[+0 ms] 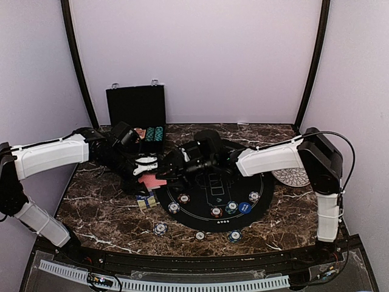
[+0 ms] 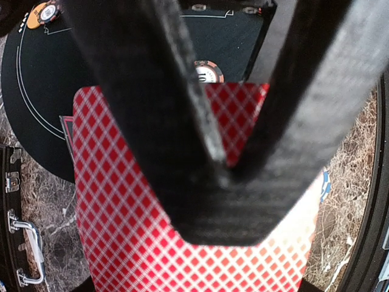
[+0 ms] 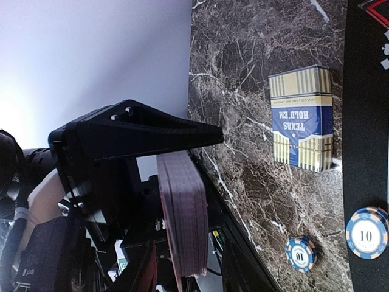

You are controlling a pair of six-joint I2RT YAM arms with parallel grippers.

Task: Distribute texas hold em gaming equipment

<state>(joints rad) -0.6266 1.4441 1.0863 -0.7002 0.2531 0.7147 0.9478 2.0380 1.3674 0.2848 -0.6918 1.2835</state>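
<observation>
we read "texas hold'em" on blue-and-gold card box (image 3: 302, 118), left gripper (image 2: 222, 170) clenching red-backed card deck (image 2: 121, 231), right gripper (image 1: 172, 165) we cannot tell

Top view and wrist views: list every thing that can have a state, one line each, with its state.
Case: open, lid upright.
Deck: stacked, gripped in left jaws.
Left jaws: shut on the deck.
Right jaws: open, near the deck.
Card box: lying flat on the table.
Chips: lying flat, spread out.
</observation>
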